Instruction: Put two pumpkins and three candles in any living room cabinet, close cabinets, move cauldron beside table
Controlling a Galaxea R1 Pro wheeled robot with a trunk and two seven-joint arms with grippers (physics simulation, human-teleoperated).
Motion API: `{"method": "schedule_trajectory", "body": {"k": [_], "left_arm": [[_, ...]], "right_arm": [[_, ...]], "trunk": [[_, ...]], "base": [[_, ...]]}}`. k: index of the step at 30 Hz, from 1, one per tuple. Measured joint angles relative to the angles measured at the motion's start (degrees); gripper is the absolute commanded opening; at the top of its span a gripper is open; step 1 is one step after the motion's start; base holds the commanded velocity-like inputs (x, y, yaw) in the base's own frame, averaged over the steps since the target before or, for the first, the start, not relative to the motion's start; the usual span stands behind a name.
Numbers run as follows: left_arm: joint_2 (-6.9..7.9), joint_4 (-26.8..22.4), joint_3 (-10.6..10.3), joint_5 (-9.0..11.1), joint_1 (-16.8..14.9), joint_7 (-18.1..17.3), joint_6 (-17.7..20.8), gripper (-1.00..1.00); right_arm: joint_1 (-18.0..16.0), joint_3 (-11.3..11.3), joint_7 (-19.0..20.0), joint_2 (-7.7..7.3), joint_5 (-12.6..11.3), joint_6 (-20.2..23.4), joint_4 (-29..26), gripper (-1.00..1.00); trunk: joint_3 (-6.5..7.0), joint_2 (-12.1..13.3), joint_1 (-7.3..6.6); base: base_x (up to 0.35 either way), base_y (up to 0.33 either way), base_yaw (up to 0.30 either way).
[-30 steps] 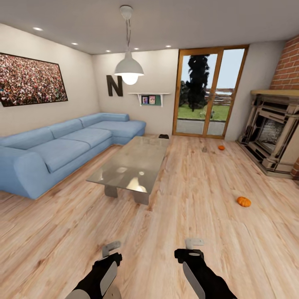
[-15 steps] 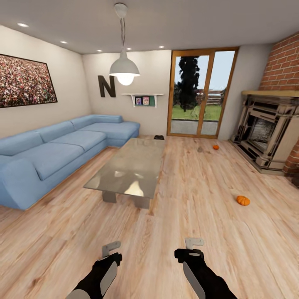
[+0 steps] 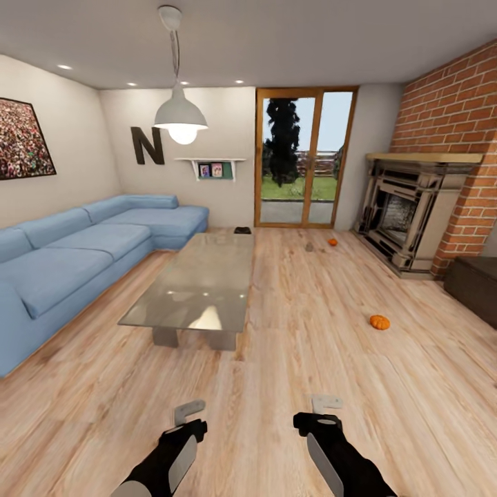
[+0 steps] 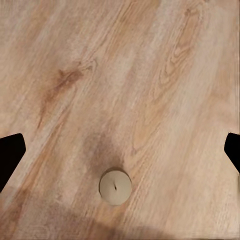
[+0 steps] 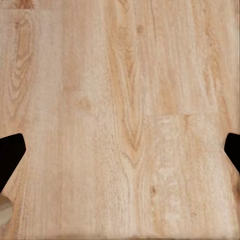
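Observation:
Two orange pumpkins lie on the plank floor: the near pumpkin (image 3: 379,322) at the right and the far pumpkin (image 3: 333,241) by the glass door. Just left of the far one stands a small grey candle (image 3: 310,246). Another candle (image 4: 115,186) stands upright on the floor under my left gripper (image 4: 120,150), whose fingers are spread wide and empty. My right gripper (image 5: 120,150) is open too, over bare planks. In the head view both the left gripper (image 3: 188,414) and the right gripper (image 3: 324,407) hang low in front. The dark-brown cabinet (image 3: 476,284) shows at the right edge. The glossy grey table (image 3: 200,283) stands centre left.
A blue L-shaped sofa (image 3: 76,255) runs along the left wall. The ornate fireplace (image 3: 404,210) sits against red brick at the right. A small dark object (image 3: 241,230) lies on the floor by the far wall. A pale rim (image 5: 4,210) shows at the right wrist view's edge.
The camera has turned right, so the whole room has slid left in the head view and the dark cabinet has come into sight. Both arms hold the same pose.

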Motion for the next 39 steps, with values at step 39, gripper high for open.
{"method": "schedule_trajectory", "body": {"k": [39], "left_arm": [[-0.06, 0.0, -2.0, 0.1, 0.0, -0.1, 0.4, 1.0]], "right_arm": [[0.0, -0.4, 0.0, 0.18, 0.0, 0.0, 0.0, 1.0]], "trunk": [[-6.36, -14.4, 7.9]], "base": [[0.0, 0.001, -0.016]]}}
